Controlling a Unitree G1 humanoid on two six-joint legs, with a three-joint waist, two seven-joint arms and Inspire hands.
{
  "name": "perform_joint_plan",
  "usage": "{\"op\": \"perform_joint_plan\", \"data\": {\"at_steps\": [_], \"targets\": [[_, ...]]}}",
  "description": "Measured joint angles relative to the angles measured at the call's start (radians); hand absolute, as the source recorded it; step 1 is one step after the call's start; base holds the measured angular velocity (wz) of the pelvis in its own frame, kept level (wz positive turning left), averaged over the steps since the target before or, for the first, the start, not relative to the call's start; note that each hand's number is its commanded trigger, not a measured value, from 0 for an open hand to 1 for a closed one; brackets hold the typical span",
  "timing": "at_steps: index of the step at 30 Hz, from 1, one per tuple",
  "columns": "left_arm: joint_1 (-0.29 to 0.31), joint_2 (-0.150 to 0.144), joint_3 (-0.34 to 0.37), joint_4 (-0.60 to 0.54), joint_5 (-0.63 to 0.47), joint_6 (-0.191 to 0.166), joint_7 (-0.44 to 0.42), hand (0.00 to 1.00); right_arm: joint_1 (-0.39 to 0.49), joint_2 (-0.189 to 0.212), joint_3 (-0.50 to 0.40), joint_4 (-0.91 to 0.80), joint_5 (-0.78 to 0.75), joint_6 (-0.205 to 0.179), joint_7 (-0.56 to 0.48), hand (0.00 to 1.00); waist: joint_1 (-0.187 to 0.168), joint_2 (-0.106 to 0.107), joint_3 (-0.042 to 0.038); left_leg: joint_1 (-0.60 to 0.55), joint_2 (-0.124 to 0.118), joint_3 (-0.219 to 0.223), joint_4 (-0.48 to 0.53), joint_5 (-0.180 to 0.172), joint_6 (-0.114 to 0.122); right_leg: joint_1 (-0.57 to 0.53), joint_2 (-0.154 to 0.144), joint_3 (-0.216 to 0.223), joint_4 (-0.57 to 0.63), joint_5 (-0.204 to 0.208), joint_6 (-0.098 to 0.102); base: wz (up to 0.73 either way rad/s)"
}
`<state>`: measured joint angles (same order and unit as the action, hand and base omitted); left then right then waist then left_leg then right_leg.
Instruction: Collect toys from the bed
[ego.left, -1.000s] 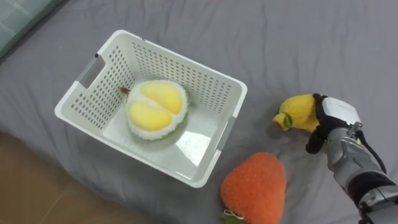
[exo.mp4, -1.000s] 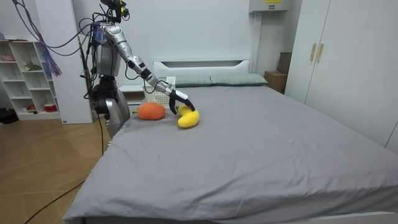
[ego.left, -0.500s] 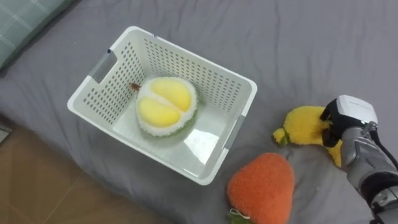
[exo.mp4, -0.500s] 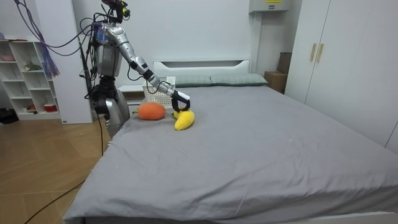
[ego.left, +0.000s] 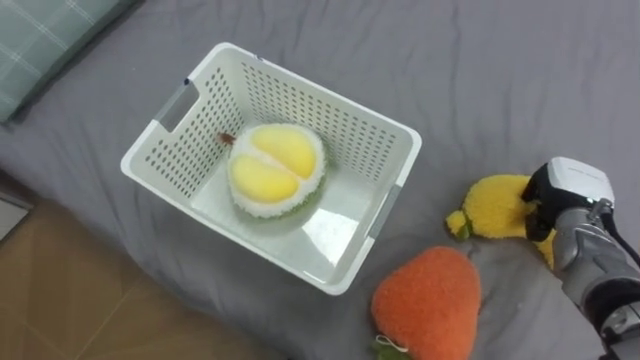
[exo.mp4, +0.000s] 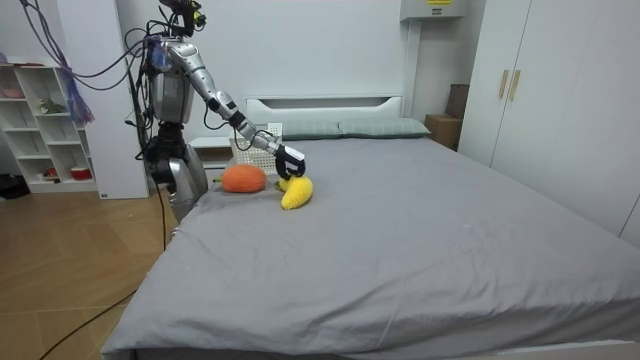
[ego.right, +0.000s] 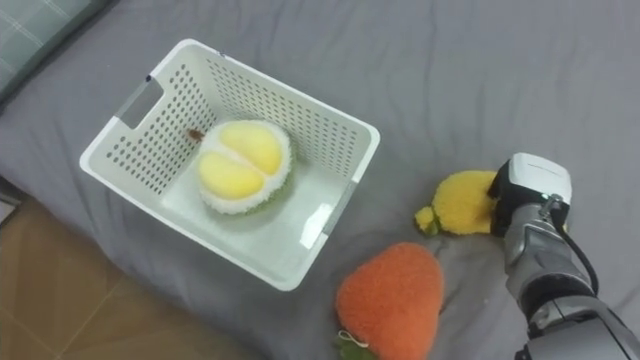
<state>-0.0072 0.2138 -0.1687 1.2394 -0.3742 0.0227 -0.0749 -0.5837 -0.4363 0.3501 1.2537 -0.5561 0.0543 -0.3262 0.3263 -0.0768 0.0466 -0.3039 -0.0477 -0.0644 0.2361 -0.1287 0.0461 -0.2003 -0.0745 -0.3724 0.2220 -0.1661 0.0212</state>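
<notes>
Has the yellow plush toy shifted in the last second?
Yes: in the room view the yellow plush toy, held by the right hand, has slid toward that view's left, nearer the orange plush toy.

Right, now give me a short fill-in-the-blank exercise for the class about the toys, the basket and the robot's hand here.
1. The green-and-yellow toy lies ____ the white basket.
2. The yellow toy is gripped by the robot's ____ hand.
3. Counting the orange toy, ____ toys lie outside the basket on the grey bed.

Missing words: inside; right; two.
</notes>
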Motion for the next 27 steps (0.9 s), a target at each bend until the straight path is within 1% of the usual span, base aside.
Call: {"op": "perform_joint_plan", "data": {"at_steps": [3, 4, 6, 8, 10, 12, 13, 14, 16, 18, 19, 20, 21, 22, 23, 24, 25, 27], "targets": [[0.002, 0.001, -0.001, 0.002, -0.009, 0.0, 0.001, 0.0, -0.002, -0.003, -0.011, 0.004, 0.021, -0.005, 0.0, 1.0, -0.009, 0.0, 0.0001, 0.001, -0.001, -0.005, 0.0, 0.002, -0.001, 0.005, 0.0, -0.009, -0.001, 0.0, 0.0, 0.1], [0.005, 0.003, 0.0, -0.001, -0.009, 0.0, 0.002, 0.0, -0.004, -0.004, -0.026, 0.002, 0.038, -0.013, -0.001, 1.0, -0.018, 0.0, 0.0002, 0.0, -0.001, -0.005, -0.001, 0.003, -0.001, 0.003, 0.0, -0.009, -0.001, 0.0, 0.0, 0.03], [0.009, 0.005, 0.001, -0.006, -0.008, 0.0, 0.004, 0.0, -0.006, -0.01, -0.034, -0.005, 0.043, -0.017, -0.001, 1.0, -0.022, 0.0, -0.0001, 0.002, 0.0, -0.003, -0.003, 0.003, -0.001, 0.003, 0.001, -0.006, -0.001, 0.0, 0.0, -0.03], [0.014, 0.011, 0.001, -0.02, -0.008, 0.0, 0.005, 0.0, -0.006, -0.02, -0.054, -0.013, 0.067, -0.027, -0.001, 1.0, -0.033, -0.001, -0.0003, 0.005, 0.0, 0.0, -0.002, 0.003, -0.002, 0.006, 0.001, -0.001, -0.001, 0.0, 0.0, -0.02], [0.019, 0.018, 0.003, -0.025, -0.008, -0.002, 0.002, 0.0, -0.006, -0.021, -0.063, -0.032, 0.083, -0.03, 0.001, 1.0, -0.046, -0.001, -0.0007, 0.01, 0.001, 0.005, -0.002, 0.003, -0.002, 0.01, 0.001, 0.004, -0.001, 0.0, 0.0, -0.08], [0.031, 0.019, 0.011, -0.03, -0.006, -0.006, 0.001, 0.0, -0.002, -0.021, -0.067, -0.105, 0.08, -0.029, 0.003, 1.0, -0.055, -0.002, -0.0016, 0.021, 0.003, 0.027, -0.003, 0.003, -0.001, 0.011, 0.0, 0.023, 0.001, 0.0, 0.0, -0.3], [0.041, 0.022, 0.016, -0.032, -0.007, -0.008, 0.001, 0.0, 0.001, -0.02, -0.067, -0.176, 0.08, -0.029, 0.005, 1.0, -0.068, -0.002, -0.0017, 0.032, 0.003, 0.033, -0.004, 0.003, -0.001, 0.018, 0.0, 0.032, 0.002, 0.0, 0.0, -0.2], [0.047, 0.025, 0.037, -0.029, -0.007, -0.009, 0.001, 0.0, 0.013, -0.02, -0.067, -0.251, 0.08, -0.03, 0.006, 1.0, -0.085, -0.003, -0.0024, 0.05, 0.003, 0.035, -0.005, 0.003, -0.001, 0.034, -0.001, 0.03, 0.001, 0.0, 0.0, -0.12], [0.053, 0.027, 0.057, -0.033, -0.005, -0.012, 0.005, 0.0, 0.02, -0.02, -0.067, -0.361, 0.083, -0.031, 0.011, 1.0, -0.1, -0.007, -0.005, 0.077, 0.004, 0.038, -0.011, 0.003, -0.001, 0.058, 0.0, 0.032, 0.0, 0.0, 0.001, -0.03], [0.054, 0.025, 0.071, -0.034, -0.005, -0.014, 0.006, 0.0, 0.034, -0.018, -0.072, -0.47, 0.081, -0.031, 0.01, 1.0, -0.109, -0.011, -0.0086, 0.111, 0.006, 0.048, -0.025, 0.003, -0.001, 0.086, 0.002, 0.044, -0.009, 0.0, 0.001, -0.08], [0.062, 0.025, 0.082, -0.035, -0.004, -0.021, 0.006, 0.0, 0.074, -0.01, -0.086, -0.565, 0.077, -0.031, 0.011, 1.0, -0.106, -0.016, -0.0138, 0.143, 0.006, 0.05, -0.04, 0.003, -0.001, 0.117, 0.004, 0.046, -0.022, 0.0, 0.001, -0.07], [0.077, 0.024, 0.105, -0.047, 0.002, -0.022, 0.006, 0.0, 0.104, -0.001, -0.088, -0.656, 0.067, -0.032, 0.015, 1.0, -0.105, -0.021, -0.0259, 0.16, 0.007, 0.051, -0.048, 0.002, -0.001, 0.132, 0.007, 0.049, -0.027, 0.0, 0.001, -0.08], [0.083, 0.023, 0.117, -0.052, 0.009, -0.022, 0.006, 0.0, 0.11, 0.002, -0.087, -0.694, 0.057, -0.032, 0.018, 1.0, -0.106, -0.023, -0.031, 0.165, 0.008, 0.053, -0.053, 0.002, -0.001, 0.137, 0.008, 0.051, -0.031, 0.0, 0.0, -0.07], [0.084, 0.023, 0.129, -0.055, 0.015, -0.022, 0.007, 0.0, 0.111, 0.003, -0.088, -0.749, 0.044, -0.033, 0.023, 1.0, -0.111, -0.024, -0.0326, 0.178, 0.009, 0.056, -0.056, 0.002, -0.001, 0.15, 0.01, 0.051, -0.036, 0.001, -0.001, 0.0], [0.088, 0.023, 0.145, -0.056, 0.015, -0.022, 0.007, 0.0, 0.117, 0.003, -0.089, -0.796, 0.046, -0.031, 0.024, 1.0, -0.115, -0.025, -0.0385, 0.189, 0.009, 0.055, -0.058, 0.002, -0.001, 0.16, 0.01, 0.053, -0.036, 0.001, -0.001, 0.0], [0.091, 0.024, 0.147, -0.055, 0.015, -0.022, 0.007, 0.0, 0.12, 0.003, -0.088, -0.818, 0.046, -0.031, 0.024, 1.0, -0.116, -0.025, -0.0397, 0.196, 0.009, 0.055, -0.059, 0.002, -0.001, 0.166, 0.01, 0.056, -0.035, 0.001, -0.001, -0.05], [0.102, 0.024, 0.148, -0.056, 0.014, -0.021, 0.007, 0.0, 0.13, 0.003, -0.089, -0.873, 0.046, -0.029, 0.031, 1.0, -0.116, -0.023, -0.0434, 0.212, 0.009, 0.062, -0.064, 0.002, -0.001, 0.176, 0.011, 0.067, -0.035, 0.001, -0.001, -0.11], [0.125, 0.023, 0.155, -0.062, 0.015, -0.02, 0.007, 0.0, 0.143, 0.003, -0.088, -0.949, 0.045, -0.029, 0.049, 1.0, -0.125, -0.02, -0.0446, 0.232, 0.009, 0.06, -0.07, 0.002, -0.001, 0.197, 0.011, 0.069, -0.037, 0.001, -0.001, -0.05]]}}
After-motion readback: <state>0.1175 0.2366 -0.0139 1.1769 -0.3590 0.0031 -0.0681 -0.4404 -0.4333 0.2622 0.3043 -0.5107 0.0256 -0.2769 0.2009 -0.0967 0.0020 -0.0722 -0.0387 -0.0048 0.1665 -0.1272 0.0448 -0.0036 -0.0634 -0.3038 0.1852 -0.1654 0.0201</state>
